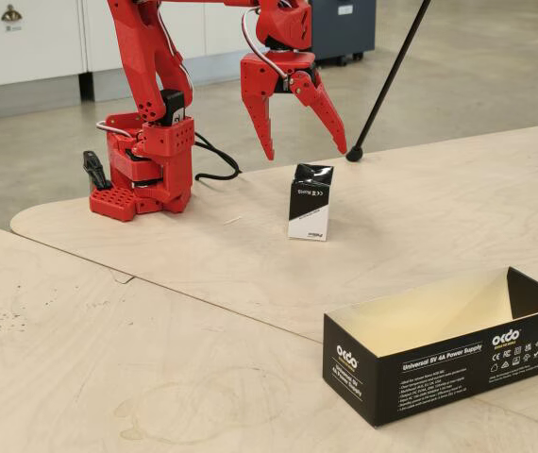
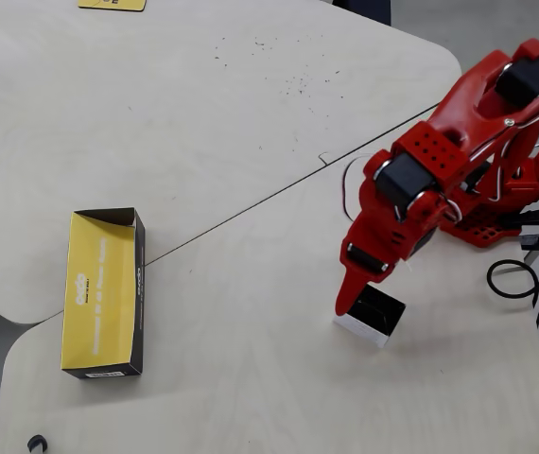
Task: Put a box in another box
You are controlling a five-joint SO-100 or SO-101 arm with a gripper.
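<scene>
The small black-and-white box (image 1: 309, 203) stands upright on the plywood table, its glossy black top (image 2: 373, 310) showing in the overhead view. My red gripper (image 1: 307, 154) hangs open just above it, one finger to each side, touching nothing. From overhead the gripper (image 2: 364, 295) covers part of the carton's upper left edge, and only one finger (image 2: 350, 288) shows. The other box (image 1: 448, 344) is long, low and black with "okdo" print. It lies open-topped near the front right, and its yellowish inside (image 2: 90, 312) holds nothing.
The arm's red base (image 1: 142, 175) is clamped at the table's back left, with black cables (image 2: 515, 274) trailing beside it. A thin black tripod leg (image 1: 387, 80) slants down behind the table. A seam (image 2: 241, 203) runs between two tabletops.
</scene>
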